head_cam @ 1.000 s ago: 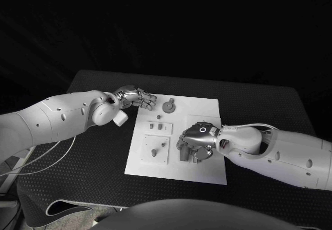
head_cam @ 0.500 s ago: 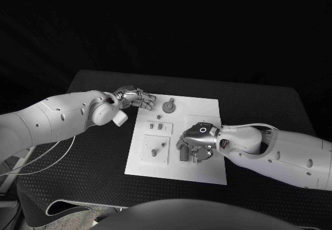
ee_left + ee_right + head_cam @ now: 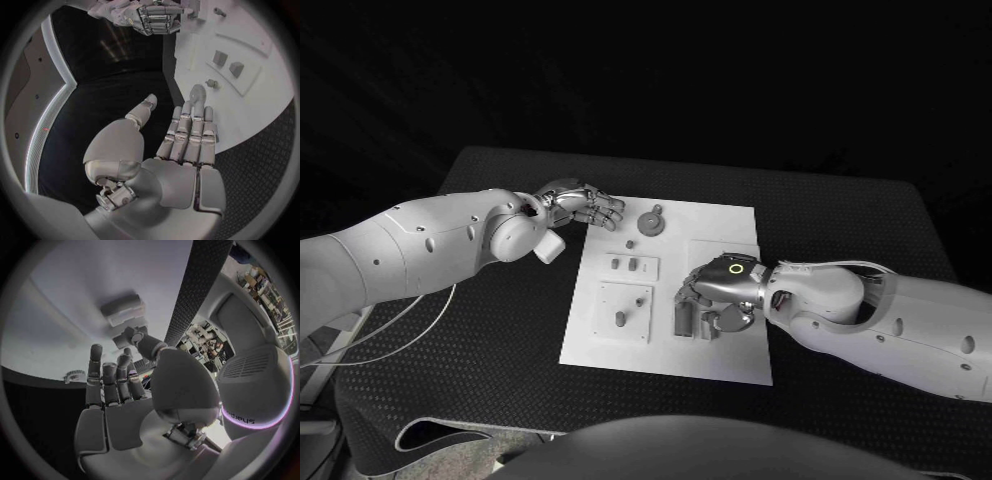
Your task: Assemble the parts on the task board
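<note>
The white task board (image 3: pixel 728 220) lies in the middle of the black table (image 3: pixel 848 220), carrying small grey parts: a round disc-shaped part (image 3: pixel 652 219) near its far edge, just beside the left robot hand (image 3: pixel 583 205), and an upright peg (image 3: pixel 620 319) set in a raised square panel. The right robot hand (image 3: pixel 710 297) reaches down over a blocky grey part (image 3: pixel 124 313) on the board's right half, thumb by the block; whether it grips cannot be told. The left robot hand rests at the board's far left corner, fingers straight, side by side, holding nothing.
</note>
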Robot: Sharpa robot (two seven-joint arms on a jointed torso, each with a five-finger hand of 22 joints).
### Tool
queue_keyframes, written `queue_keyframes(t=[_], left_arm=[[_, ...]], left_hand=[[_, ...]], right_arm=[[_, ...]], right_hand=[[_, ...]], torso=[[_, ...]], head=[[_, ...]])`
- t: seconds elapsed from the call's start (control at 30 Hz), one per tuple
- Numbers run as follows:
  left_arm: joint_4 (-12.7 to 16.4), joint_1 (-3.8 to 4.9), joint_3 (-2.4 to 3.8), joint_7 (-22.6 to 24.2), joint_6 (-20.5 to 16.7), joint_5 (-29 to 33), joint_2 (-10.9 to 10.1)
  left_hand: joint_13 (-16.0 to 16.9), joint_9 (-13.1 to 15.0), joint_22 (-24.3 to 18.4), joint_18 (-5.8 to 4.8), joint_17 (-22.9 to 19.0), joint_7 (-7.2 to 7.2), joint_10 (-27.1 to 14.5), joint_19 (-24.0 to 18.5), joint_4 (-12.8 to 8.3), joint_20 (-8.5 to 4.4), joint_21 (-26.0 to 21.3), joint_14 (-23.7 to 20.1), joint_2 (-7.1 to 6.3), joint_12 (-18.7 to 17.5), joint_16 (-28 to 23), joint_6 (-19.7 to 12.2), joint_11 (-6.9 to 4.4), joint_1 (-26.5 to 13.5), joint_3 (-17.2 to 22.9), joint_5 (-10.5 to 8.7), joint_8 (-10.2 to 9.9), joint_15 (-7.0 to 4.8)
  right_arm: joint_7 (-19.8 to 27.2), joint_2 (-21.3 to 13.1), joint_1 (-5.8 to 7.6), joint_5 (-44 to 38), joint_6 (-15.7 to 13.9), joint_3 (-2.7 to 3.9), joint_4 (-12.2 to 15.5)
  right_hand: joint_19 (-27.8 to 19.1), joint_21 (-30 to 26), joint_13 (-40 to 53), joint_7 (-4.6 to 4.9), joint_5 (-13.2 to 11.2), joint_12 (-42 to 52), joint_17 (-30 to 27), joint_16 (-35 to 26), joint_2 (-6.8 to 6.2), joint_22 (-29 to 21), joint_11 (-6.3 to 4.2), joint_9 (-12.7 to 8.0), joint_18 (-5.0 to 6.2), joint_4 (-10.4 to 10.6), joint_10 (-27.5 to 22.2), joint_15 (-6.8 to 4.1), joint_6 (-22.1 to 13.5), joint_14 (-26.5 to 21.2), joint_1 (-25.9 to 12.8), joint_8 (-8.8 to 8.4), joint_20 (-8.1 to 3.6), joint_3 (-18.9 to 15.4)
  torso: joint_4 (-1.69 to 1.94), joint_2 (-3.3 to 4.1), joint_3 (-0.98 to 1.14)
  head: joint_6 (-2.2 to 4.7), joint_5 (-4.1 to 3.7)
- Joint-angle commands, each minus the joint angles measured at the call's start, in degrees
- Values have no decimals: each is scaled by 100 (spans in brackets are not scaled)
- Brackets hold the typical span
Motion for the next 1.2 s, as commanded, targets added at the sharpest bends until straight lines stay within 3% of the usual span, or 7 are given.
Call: queue_keyframes(t=[0.03, 0.13, 0.23, 0.37, 0.67, 0.83, 1.2], left_arm=[[4, 2, 3, 48, 66, -18, 9], [0, 2, 3, 47, 64, -20, 11], [10, 2, 3, 48, 63, -21, 13], [15, 2, 3, 41, 59, -22, -1], [34, 3, 3, 34, 73, -22, 0], [23, 2, 3, 27, 88, -22, 10], [25, 2, 3, 14, 117, -22, 17]], left_hand=[[0, -5, 9, -42, 7, 4, -33, -57, -28, -3, 31, -38, 18, -4, -21, -35, -8, -48, 9, -20, 15, 18], [0, -5, 10, -42, 8, 4, -33, -57, -29, -3, 32, -38, 18, -4, -22, -35, -8, -48, 9, -20, 16, 18], [0, -5, 10, -42, 9, 4, -33, -57, -29, -3, 32, -38, 18, -3, -22, -35, -8, -48, 10, -20, 16, 17], [0, -5, 10, -42, 10, 4, -33, -57, -30, -3, 32, -38, 19, -3, -22, -34, -8, -47, 10, -20, 17, 17], [1, -4, 11, -42, 13, 3, -31, -56, -31, -3, 33, -36, 19, -2, -23, -33, -9, -48, 10, -20, 19, 17], [1, -4, 12, -42, 15, 3, -30, -56, -31, -3, 33, -35, 18, -1, -23, -32, -9, -50, 10, -20, 20, 17], [1, -4, 13, -42, 18, 3, -30, -55, -29, -3, 34, -34, 20, 0, -23, -32, -9, -53, 9, -20, 21, 17]], right_arm=[[-24, -135, 78, 632, -566, 0, 89], [-304, -287, 163, 1317, -733, 4, 144], [-855, -433, 258, 2119, -255, 35, 222], [-1223, -623, 351, 2639, -19, 36, 350], [-3251, -663, 414, 4275, 1302, 49, 209], [-3519, -557, 408, 4320, 1437, 34, 212], [-3608, -307, 185, 4454, 1122, 6, 151]], right_hand=[[72, 43, -14, 44, 17, 56, -18, 60, -87, 85, 0, -11, 77, 6, 24, -11, -29, 63, -97, 47, 8, -67], [144, 65, -36, 165, 18, 106, -40, 93, -175, 84, -15, -14, 77, 81, 75, -14, -11, 114, -396, 79, 0, -156], [249, 88, -85, 330, 15, 147, -79, 121, -262, 73, -19, -28, 74, 328, 164, -31, 6, 201, -840, 110, -37, -212], [327, 92, -171, 586, 18, 162, -147, 122, -361, 63, 210, -51, 77, 738, 240, -70, 52, 296, -1366, 145, -90, -249], [1178, 405, -344, 234, 6, 496, -264, 332, -348, 68, -161, 230, 77, 1891, 1144, -483, 706, 1159, -2469, 612, -538, -430], [1622, 536, -312, 110, 20, 681, -161, 324, -206, 51, -279, 408, 77, 1988, 1526, -807, 874, 1680, -2620, 752, -804, -525], [1774, 545, -295, 8, 20, 706, -33, 299, -87, 44, -382, 543, 77, 1937, 1685, -946, 1064, 1913, -2759, 847, -910, -630]], torso=[[4, 0, -7], [-3, 4, -5], [-6, 1, -7], [-9, 4, -8], [-10, 4, -8], [-15, 6, 6], [12, 2, -5]], head=[[0, -22], [0, -34], [0, -41], [0, -60], [0, -111], [0, -99], [0, -123]])
